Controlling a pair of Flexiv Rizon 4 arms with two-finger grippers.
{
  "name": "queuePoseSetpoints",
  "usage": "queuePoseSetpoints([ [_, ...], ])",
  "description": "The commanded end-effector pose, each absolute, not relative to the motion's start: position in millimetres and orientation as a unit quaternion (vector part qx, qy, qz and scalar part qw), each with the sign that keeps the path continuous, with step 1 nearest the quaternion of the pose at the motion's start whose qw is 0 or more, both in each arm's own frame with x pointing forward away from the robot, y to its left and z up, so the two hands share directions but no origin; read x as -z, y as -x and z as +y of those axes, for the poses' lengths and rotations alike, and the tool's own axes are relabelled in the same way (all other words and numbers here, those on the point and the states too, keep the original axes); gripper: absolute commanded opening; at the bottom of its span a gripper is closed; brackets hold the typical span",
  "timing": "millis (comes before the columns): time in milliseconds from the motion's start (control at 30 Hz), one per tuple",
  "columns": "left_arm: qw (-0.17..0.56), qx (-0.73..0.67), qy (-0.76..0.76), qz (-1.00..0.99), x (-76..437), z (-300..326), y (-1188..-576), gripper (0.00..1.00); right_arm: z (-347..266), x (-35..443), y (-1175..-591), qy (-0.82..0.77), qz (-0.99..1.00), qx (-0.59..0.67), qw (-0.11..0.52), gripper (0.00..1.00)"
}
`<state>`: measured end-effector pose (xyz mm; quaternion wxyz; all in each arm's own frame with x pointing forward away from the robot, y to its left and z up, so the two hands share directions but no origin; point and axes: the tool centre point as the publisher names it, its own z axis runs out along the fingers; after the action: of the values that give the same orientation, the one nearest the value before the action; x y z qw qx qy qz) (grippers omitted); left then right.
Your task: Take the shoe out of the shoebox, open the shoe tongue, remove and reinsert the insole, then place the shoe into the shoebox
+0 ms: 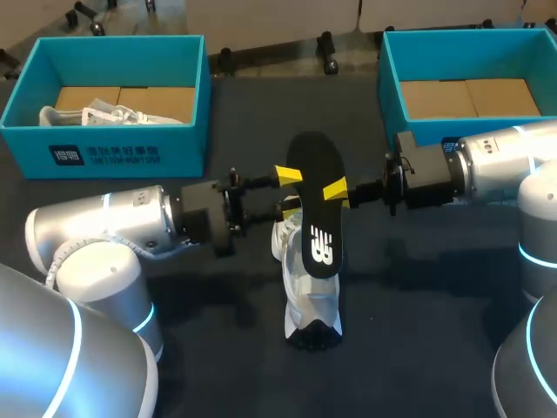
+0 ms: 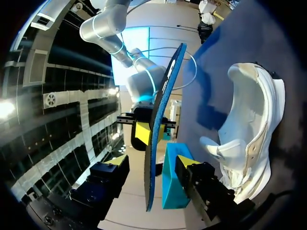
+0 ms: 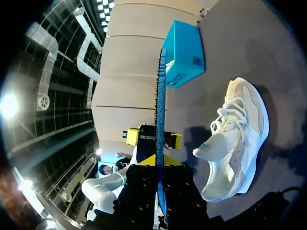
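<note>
A black insole (image 1: 318, 202) with a white logo is held flat above the middle of the table. My right gripper (image 1: 337, 190) is shut on its right edge; in the right wrist view the insole (image 3: 160, 91) runs edge-on out of that gripper (image 3: 160, 162). My left gripper (image 1: 289, 192) stands open at the insole's left edge. In the left wrist view the insole (image 2: 160, 120) passes between the left gripper's (image 2: 151, 164) spread fingers with a gap on each side. The white shoe (image 1: 310, 292) (image 2: 252, 139) (image 3: 236, 139) lies on the dark table below the insole.
A teal shoebox (image 1: 104, 148) at the back left holds another white shoe (image 1: 104, 114). A second teal shoebox (image 1: 393, 96) at the back right shows only its cardboard floor. Both arms come in low over the table from the sides.
</note>
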<state>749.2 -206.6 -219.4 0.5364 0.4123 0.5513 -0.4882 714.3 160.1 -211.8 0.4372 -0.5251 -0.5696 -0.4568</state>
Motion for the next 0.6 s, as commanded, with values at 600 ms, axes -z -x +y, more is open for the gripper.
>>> queuePoseSetpoints([
  [600,0.543,0.485,-0.425,0.538,214.0,-220.5,-761.7,0.29,161.0,212.3,-713.6,0.526,-0.569,0.457,0.436,0.00],
])
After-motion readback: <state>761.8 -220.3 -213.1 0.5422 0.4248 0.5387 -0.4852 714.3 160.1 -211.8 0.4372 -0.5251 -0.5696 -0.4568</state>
